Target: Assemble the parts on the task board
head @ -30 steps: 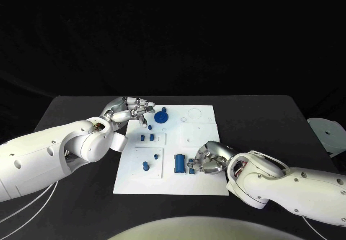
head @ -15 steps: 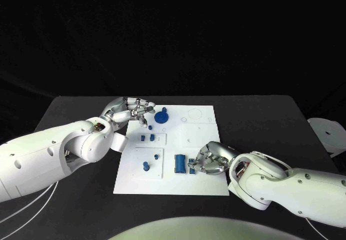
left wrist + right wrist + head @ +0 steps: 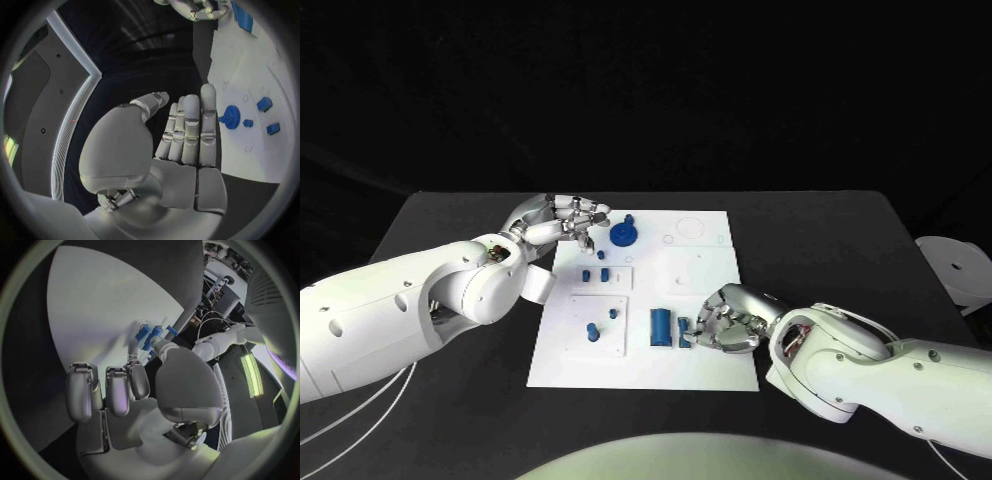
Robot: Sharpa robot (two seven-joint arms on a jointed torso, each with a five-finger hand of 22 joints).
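1. The counter (image 3: 848, 240) is black and carries the white task board (image 3: 697, 275) at its middle; the job looks to be at an early or middle stage, with several blue parts apparently loose on the board.
2. The right robot hand (image 3: 718, 322) sits at the board's five o'clock edge, its fingers curled over a small blue piece (image 3: 684, 333); whether it actually grips that piece cannot be told.
3. The left robot hand (image 3: 567, 220) hovers at the board's eleven o'clock corner, fingers straight and together in the left wrist view, holding nothing.
4. A round blue disc (image 3: 625, 235) with a centre knob stands at the board's twelve o'clock end, just beside the left robot hand, and seems already seated.
5. A blue cylinder (image 3: 659, 328) lies flat near six o'clock, just beside the right robot hand, apparently yet to be fitted.
6. Smaller blue bits (image 3: 596, 272) sit in the recessed plates toward nine o'clock; whether they are seated or loose cannot be told.
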